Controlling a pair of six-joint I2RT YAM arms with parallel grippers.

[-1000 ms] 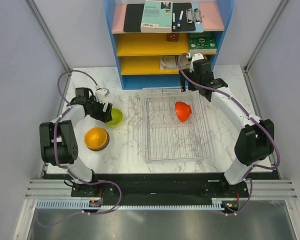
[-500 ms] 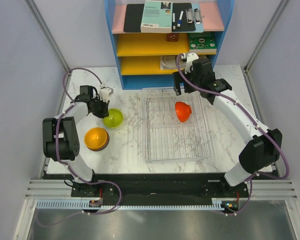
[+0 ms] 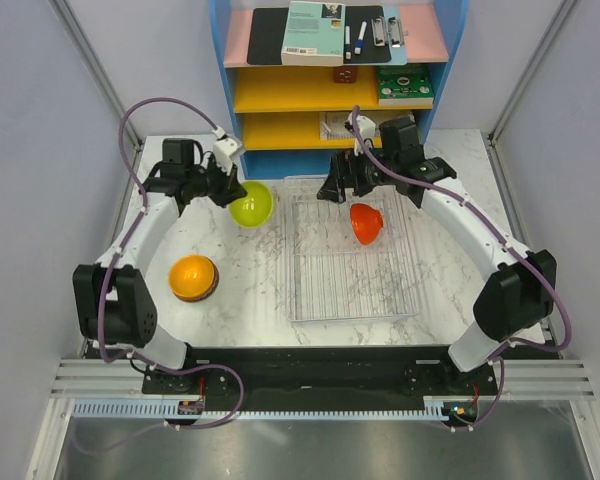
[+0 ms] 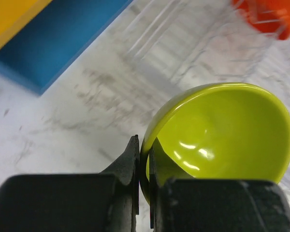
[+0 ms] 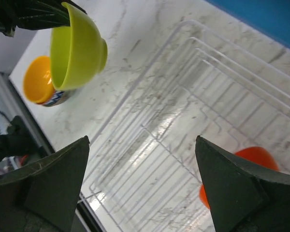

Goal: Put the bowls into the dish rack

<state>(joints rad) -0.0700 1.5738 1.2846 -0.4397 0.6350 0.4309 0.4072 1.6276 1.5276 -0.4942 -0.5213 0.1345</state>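
My left gripper (image 3: 223,188) is shut on the rim of the lime-green bowl (image 3: 250,204), which hangs tilted on its side above the table, just left of the dish rack (image 3: 330,285). In the left wrist view the fingers (image 4: 133,159) pinch the bowl's wall (image 4: 222,130). A red bowl (image 3: 366,221) stands on its side in the rack's far right part. An orange bowl (image 3: 192,276) rests on a patterned one at the left. My right gripper (image 3: 338,187) hangs open and empty over the rack's far left corner (image 5: 183,96), with the green bowl (image 5: 77,46) to its left.
The blue-and-yellow shelf unit (image 3: 335,90) stands right behind the rack, with a book, pens and metal clips on its top. Grey side walls close in the marble table (image 3: 250,290) on the left and right.
The left gripper shut on the green bowl's rim, lifted it and carried it back and right toward the rack. The right gripper opened wider and swung left over the rack's far left corner.
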